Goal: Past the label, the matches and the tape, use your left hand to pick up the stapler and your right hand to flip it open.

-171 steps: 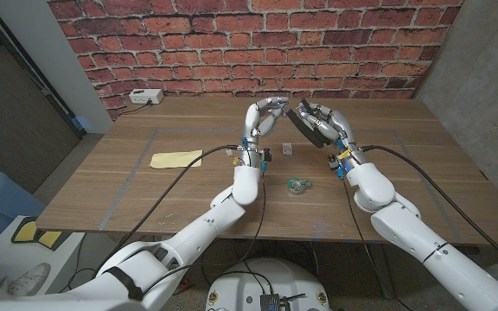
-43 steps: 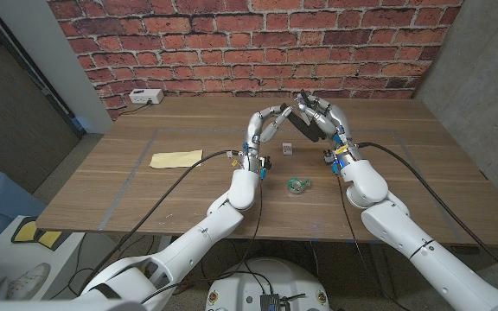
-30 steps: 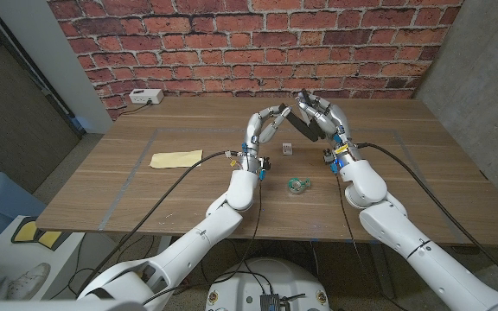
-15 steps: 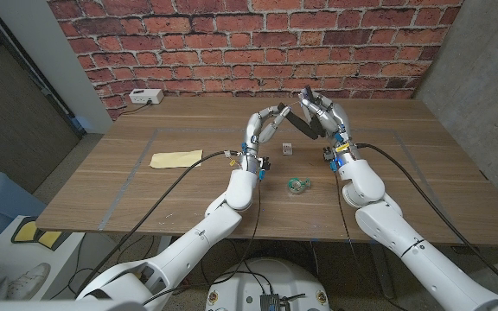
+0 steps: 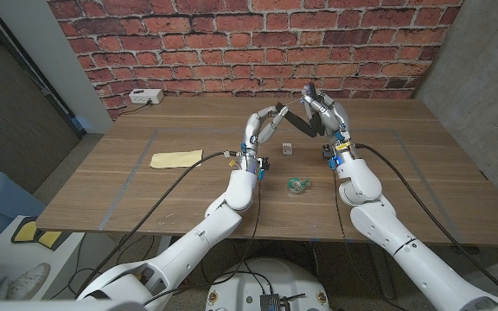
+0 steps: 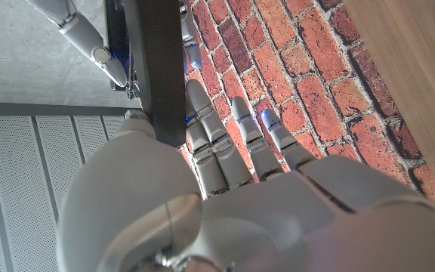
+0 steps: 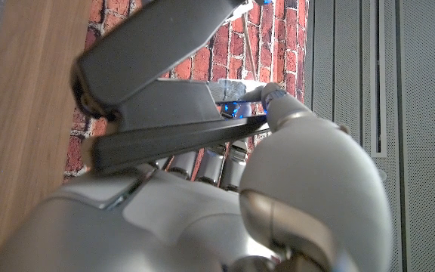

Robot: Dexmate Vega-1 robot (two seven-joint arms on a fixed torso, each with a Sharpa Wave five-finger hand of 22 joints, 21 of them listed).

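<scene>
Stapler [image 5: 304, 119] gripped in the right hand [image 5: 322, 114], raised above the bench [image 5: 405, 173] — left hand [image 5: 264, 123] part closed, pinching its end.

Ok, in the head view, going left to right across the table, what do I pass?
White box by the brick wall → yellow paper label → left hand → small matchbox → green-cored roll of clear tape → right hand, which holds the black stapler.
</scene>
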